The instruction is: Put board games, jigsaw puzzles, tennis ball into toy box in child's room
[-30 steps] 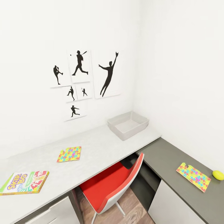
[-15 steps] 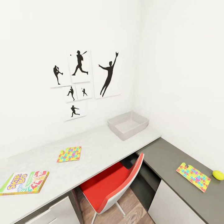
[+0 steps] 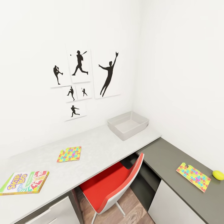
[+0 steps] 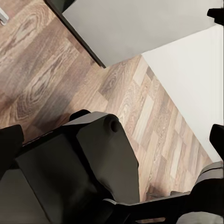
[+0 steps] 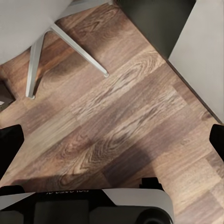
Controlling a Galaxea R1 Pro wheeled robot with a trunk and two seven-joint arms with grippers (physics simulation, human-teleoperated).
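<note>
Empty grey toy box [image 3: 128, 125] at the table's [image 3: 99, 146] corner, puzzles and Skip-Bo box [image 3: 24, 182] apart.

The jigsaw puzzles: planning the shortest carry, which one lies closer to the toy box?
The jigsaw puzzle on the pale grey desk top, the surface the toy box stands on. The other jigsaw puzzle lies on the dark grey section beside the tennis ball.

So the grey toy box [image 3: 128, 124] sits empty at the pale table's [image 3: 93, 146] far corner. Skip-Bo [image 3: 24, 182] lies flat by the near-left edge, one puzzle [image 3: 69, 154] mid-top. Second puzzle [image 3: 193, 176] and yellow ball [image 3: 218, 174] are on the dark section, just apart.
</note>
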